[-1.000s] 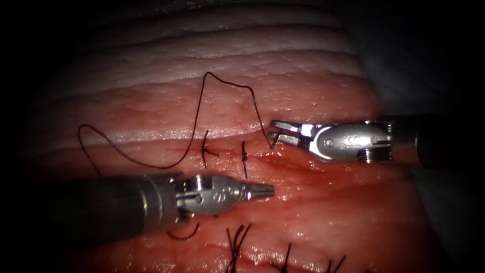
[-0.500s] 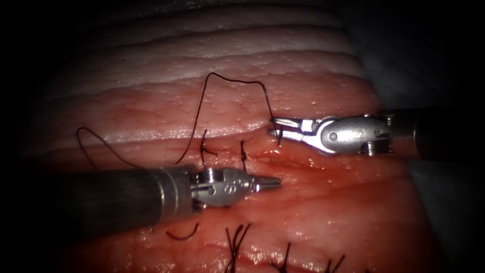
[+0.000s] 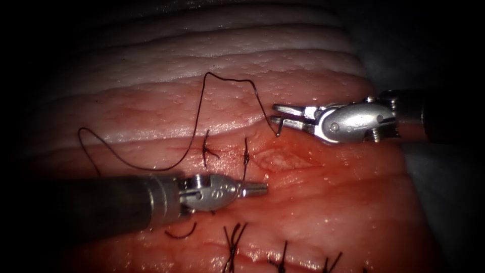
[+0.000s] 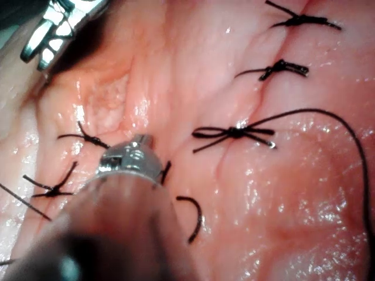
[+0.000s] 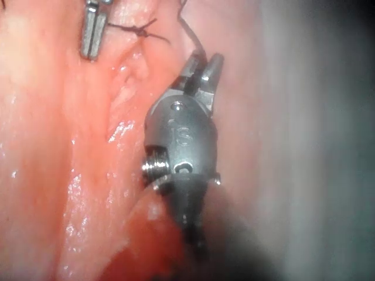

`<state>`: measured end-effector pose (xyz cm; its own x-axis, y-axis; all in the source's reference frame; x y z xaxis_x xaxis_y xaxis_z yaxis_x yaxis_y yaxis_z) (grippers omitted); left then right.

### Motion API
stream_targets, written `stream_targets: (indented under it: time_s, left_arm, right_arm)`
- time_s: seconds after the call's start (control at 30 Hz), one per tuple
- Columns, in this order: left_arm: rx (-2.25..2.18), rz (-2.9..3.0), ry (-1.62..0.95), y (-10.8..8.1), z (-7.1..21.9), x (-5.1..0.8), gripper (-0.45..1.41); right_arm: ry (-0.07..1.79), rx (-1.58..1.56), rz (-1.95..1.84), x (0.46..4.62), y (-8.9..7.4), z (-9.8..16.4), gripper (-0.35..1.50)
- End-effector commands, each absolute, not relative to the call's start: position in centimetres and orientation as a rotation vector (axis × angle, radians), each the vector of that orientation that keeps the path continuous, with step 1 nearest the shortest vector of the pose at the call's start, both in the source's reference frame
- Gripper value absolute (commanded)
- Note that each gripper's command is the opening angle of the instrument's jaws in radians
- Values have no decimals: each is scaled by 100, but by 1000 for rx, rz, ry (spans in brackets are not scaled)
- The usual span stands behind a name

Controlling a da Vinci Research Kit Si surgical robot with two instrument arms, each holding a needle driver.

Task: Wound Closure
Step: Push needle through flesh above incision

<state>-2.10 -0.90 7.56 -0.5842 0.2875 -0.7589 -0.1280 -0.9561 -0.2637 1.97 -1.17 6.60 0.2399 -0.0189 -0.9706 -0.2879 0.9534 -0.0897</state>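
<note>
My right tool [image 3: 274,114] holds the small dark curved needle [image 3: 279,128] in its jaws, free of the tissue, just above the cut's open part [image 3: 283,160]. Thread [image 3: 202,101] runs from the needle up over the tissue, then loops away to the left. My left tool [image 3: 255,189] lies with jaws shut and nothing in them, tip just left of the open part and below the second stitch [image 3: 246,156]. In the right wrist view the jaws [image 5: 202,67] grip the needle [image 5: 193,42]. The left tool [image 4: 132,157] sits beside a stitch [image 4: 88,139].
Two tied stitches [image 3: 206,149] close the cut's left part. A second row of stitches [image 3: 233,241] runs along the lower tissue [image 3: 353,202]. A loose cut piece of thread [image 3: 180,234] lies under the left tool. Red fluid wets the surface around the cut.
My right tool has lifted up and away from the cut with the needle, and the thread followed. My left tool advanced right, then drew back left. The cut's open part now gapes.
</note>
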Motion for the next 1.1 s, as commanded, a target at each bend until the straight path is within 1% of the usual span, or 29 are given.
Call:
stream_targets:
  time_s: [0.03,0.13,0.23,0.27,0.3,0.33,0.37,0.4,0.5,0.73,0.97,1.1]
  left_arm:
    - [-1285,2591,-269,-91,763,-216,-27]
    - [-1282,2595,-268,-93,765,-217,-27]
    - [-1282,2595,-268,-94,764,-216,-25]
    - [-1281,2595,-268,-94,763,-217,-25]
    - [-1281,2595,-268,-94,763,-217,-25]
    - [-1281,2594,-270,-94,762,-217,-23]
    - [-1281,2594,-270,-94,762,-217,-23]
    - [-1281,2593,-271,-93,761,-217,-23]
    - [-1281,2593,-271,-93,761,-217,-23]
    - [-1281,2593,-273,-93,759,-216,-23]
    - [-1283,2592,-276,-93,758,-215,-21]
    - [-1281,2592,-275,-92,757,-214,-21]
  right_arm:
    - [1325,-273,189,205,-114,663,-35]
    - [1323,-271,192,205,-111,663,-35]
    - [1365,-172,301,205,-108,667,-35]
    - [1386,-70,398,206,-107,675,-35]
    - [1386,-70,398,206,-107,675,-35]
    - [1388,40,492,206,-110,686,-35]
    - [1388,40,492,206,-110,686,-35]
    - [1390,131,562,206,-114,694,-35]
    - [1394,198,628,207,-118,700,-35]
    - [1277,493,757,224,-138,708,-35]
    - [1285,761,910,237,-142,699,-35]
    - [1269,825,966,237,-145,698,-35]
